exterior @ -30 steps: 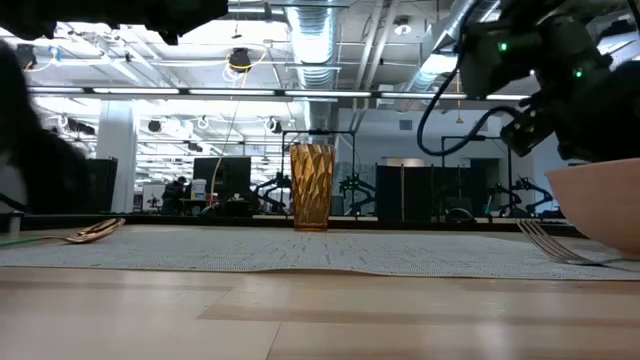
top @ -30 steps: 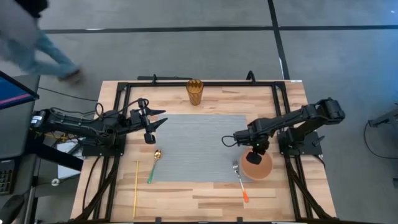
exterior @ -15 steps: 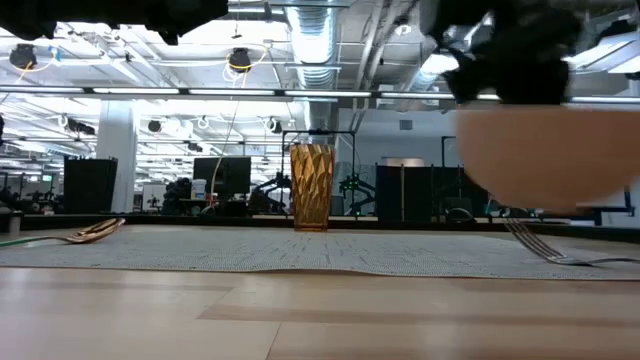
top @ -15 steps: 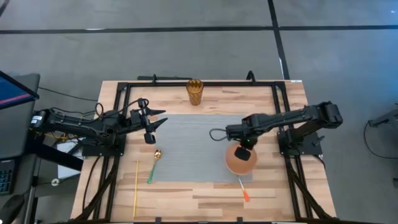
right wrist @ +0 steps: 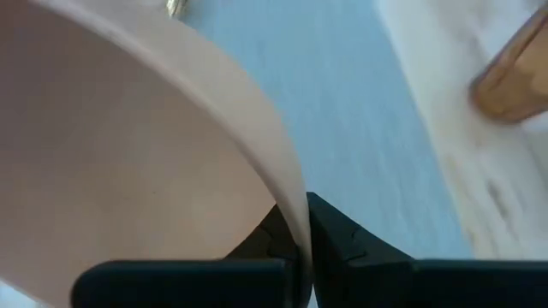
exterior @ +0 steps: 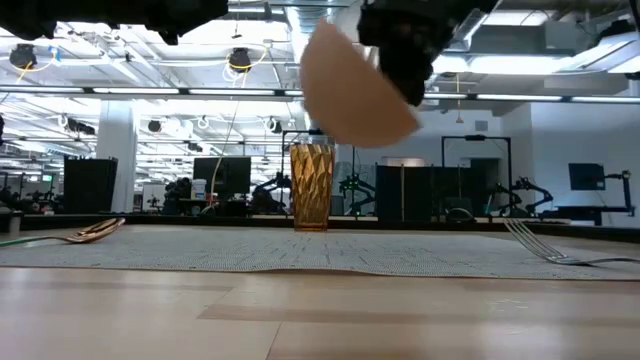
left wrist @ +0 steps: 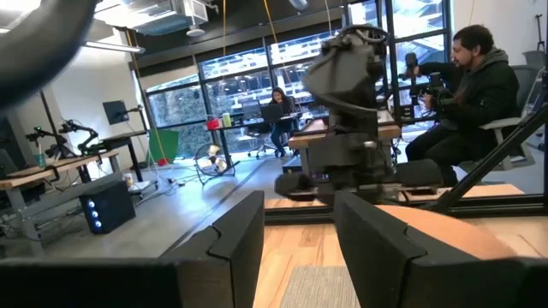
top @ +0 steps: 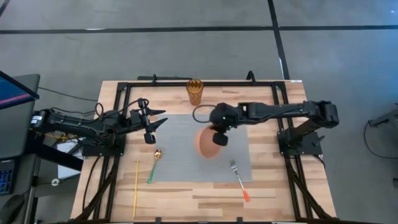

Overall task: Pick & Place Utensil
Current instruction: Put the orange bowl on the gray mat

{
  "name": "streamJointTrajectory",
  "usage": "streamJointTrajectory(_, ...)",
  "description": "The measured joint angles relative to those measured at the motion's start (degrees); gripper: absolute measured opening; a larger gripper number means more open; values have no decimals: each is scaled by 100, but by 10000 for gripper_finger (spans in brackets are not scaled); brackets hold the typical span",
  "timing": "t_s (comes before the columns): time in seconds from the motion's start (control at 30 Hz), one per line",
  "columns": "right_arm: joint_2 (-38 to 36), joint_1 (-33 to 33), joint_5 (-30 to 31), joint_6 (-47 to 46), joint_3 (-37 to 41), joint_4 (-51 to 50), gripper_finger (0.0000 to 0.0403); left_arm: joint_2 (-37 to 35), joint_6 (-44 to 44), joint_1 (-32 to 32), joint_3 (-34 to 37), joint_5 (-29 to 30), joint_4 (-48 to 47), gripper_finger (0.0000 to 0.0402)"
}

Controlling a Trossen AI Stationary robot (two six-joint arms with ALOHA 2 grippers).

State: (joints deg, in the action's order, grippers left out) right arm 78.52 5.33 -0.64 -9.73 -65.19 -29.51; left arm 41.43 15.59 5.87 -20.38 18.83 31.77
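My right gripper [top: 219, 137] is shut on a peach-coloured bowl [top: 208, 144] and carries it in the air above the middle of the grey mat [top: 180, 130]; the low view shows the bowl [exterior: 355, 90] high and tipped. A fork with an orange handle [top: 239, 179] lies at the mat's near right corner. A gold spoon with a green handle [top: 153, 163] lies at the mat's near left corner. My left gripper [top: 155, 124] waits open at the mat's left edge, touching nothing. My right gripper pinches the bowl's rim [right wrist: 294, 224], one finger [right wrist: 272, 238] inside the bowl and one [right wrist: 336, 238] outside. The fingers come from above, on the bowl's right far side. The bowl is lifted clear and hangs tilted below them.
An amber ribbed cup [top: 194, 92] stands on the wood beyond the mat's far edge. A thin yellow stick [top: 135, 186] lies on the near left wood. A black frame [top: 121, 93] runs around the table's edges. People sit in the room behind.
My right gripper has lifted the bowl off the table beside the fork and carried it up and toward the table's left and far side, to above the mat's middle. The bowl has tipped from level to tilted. The fork has stayed where it was.
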Motion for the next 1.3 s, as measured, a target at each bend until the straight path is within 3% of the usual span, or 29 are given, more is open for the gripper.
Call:
streamJointTrajectory(0.17, 709, 73, -1356, 99, -76, 895, 7, 0, 0, -2, 0, 0, 0, 146)
streamJointTrajectory(0.23, 1038, 12, -1493, 343, -440, 705, 7, 0, 0, 0, 0, 0, 0, 146)
streamJointTrajectory(0.33, 1491, -10, -1337, 945, -1253, -568, 7, 0, 0, 0, 0, 0, 0, 146)
streamJointTrajectory(0.43, 1889, 70, -767, 1253, -2149, -1659, 7, 0, 0, 0, 0, 0, 0, 146)
streamJointTrajectory(0.63, 2655, 317, -641, 1271, -3142, -2703, 7, 0, -1, 0, 20, 0, 7, 146)
streamJointTrajectory(1.1, 3578, 566, -851, 1781, -3316, -3130, 8, 0, -284, -1, 170, 0, 16, 146)
streamJointTrajectory(1.3, 3699, 608, -844, 1788, -3321, -3125, 32, 0, -302, 0, 170, 0, 13, 146)
